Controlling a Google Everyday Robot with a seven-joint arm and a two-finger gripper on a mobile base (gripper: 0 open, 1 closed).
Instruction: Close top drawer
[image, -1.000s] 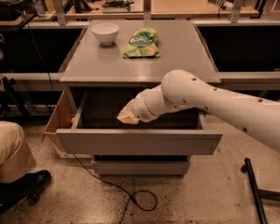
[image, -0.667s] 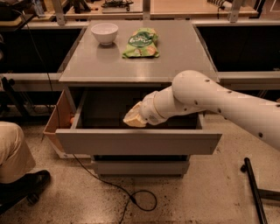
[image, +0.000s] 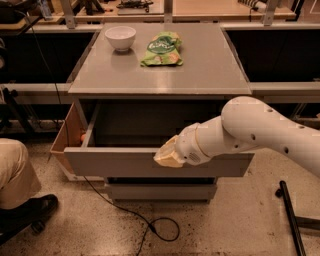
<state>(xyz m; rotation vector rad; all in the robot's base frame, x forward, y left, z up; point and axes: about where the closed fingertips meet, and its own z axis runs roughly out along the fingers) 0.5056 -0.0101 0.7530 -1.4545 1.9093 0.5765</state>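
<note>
The top drawer (image: 110, 161) is a wide grey drawer pulled well out from the grey cabinet (image: 160, 75), its flat front panel facing me and its dark inside showing. My gripper (image: 167, 155) is at the end of the white arm that comes in from the right. It sits at the upper edge of the drawer's front panel, near the middle, in front of the panel.
On the cabinet top stand a white bowl (image: 120, 37) and a green chip bag (image: 162, 49). A cardboard box (image: 65, 140) stands left of the cabinet. A black cable (image: 150, 225) loops on the floor. A person's leg and shoe (image: 20, 190) are at the left. A black bar (image: 292, 220) lies at the right.
My gripper has come out of the drawer's inside and moved toward me, now over the front panel's top edge. The view of the cabinet is unchanged.
</note>
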